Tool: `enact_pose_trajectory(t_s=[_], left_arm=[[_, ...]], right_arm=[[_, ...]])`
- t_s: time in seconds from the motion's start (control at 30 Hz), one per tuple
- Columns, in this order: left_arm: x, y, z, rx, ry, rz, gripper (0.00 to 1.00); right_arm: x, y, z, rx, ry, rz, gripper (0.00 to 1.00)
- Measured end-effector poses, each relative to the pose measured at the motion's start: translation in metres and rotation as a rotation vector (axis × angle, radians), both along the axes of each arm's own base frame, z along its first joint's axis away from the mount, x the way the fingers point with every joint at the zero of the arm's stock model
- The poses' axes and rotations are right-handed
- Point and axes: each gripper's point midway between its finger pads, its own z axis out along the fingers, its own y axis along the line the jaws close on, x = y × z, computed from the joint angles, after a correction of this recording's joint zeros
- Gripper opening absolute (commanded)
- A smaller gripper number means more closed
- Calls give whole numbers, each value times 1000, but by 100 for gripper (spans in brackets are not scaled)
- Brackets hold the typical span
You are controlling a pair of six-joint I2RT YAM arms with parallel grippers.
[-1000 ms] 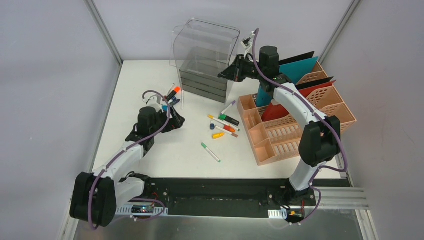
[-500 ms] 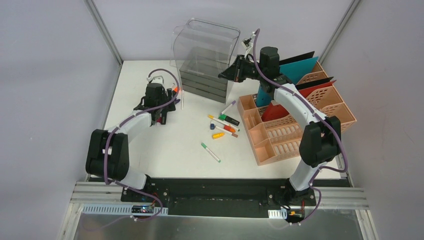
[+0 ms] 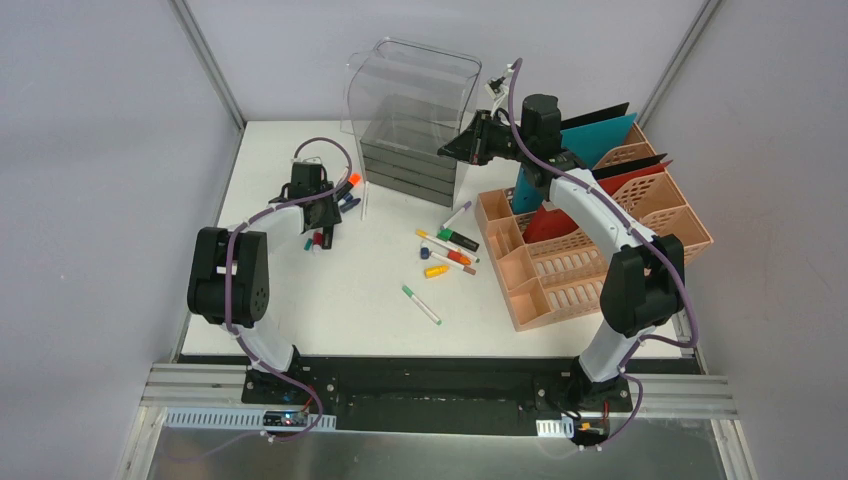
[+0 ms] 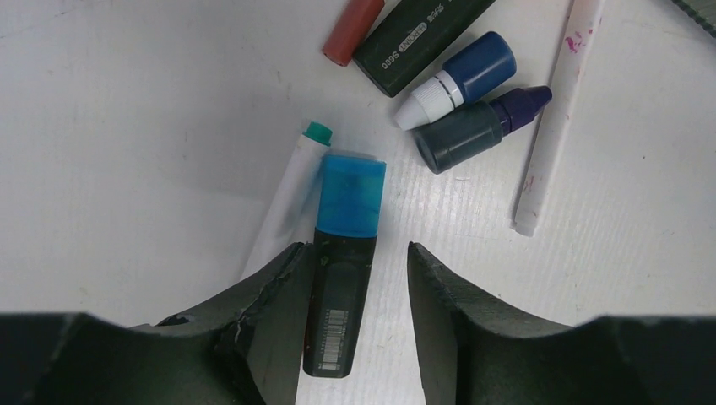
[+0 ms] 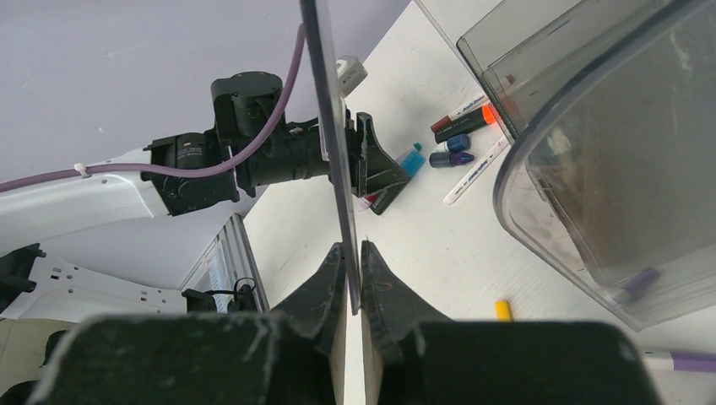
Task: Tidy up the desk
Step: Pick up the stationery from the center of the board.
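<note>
Jaws of the left claw [image 4: 355, 253] stand part open and low over the white counter [image 4: 127, 126], one to each side of a black highlighter [image 4: 342, 270] with a blue cap. They hold nothing yet. The left finger looks to be against the barrel, while a strip of bare counter shows between the barrel and the right finger. The highlighter's long axis runs straight out from the claw, parallel to the fingers, with the barcode end nearest and the cap farthest, so a plain squeeze should take it across its narrow width. A white pen with a green tip [image 4: 291, 194] lies just beside it on the left, slipping under the left finger, and it could be pinched along with the highlighter. Beyond the cap lie a blue-capped marker [image 4: 460, 76], a purple-tipped one [image 4: 473, 131], a long white pen [image 4: 553, 126] and a dark marker with an orange end [image 4: 422, 38]. Well apart, at the far side, the right claw [image 5: 353, 253] is pinched tight on a thin clear panel [image 5: 325, 101] next to the drawer box [image 5: 591, 169], so the left arm is plainly the nearer one.
</note>
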Motion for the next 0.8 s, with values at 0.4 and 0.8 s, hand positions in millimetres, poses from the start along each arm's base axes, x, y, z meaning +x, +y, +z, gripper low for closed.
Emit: enact_pose_trajectory(t_s=[0.4,0.8], left_arm=[[6,-5,-12,-23,102,14,37],[-1,-14,-22,-11,190,0,22]], right_arm=[[0,-1,0,0,-1,-1,3],[-1,-3,1,1,-3,-5,2]])
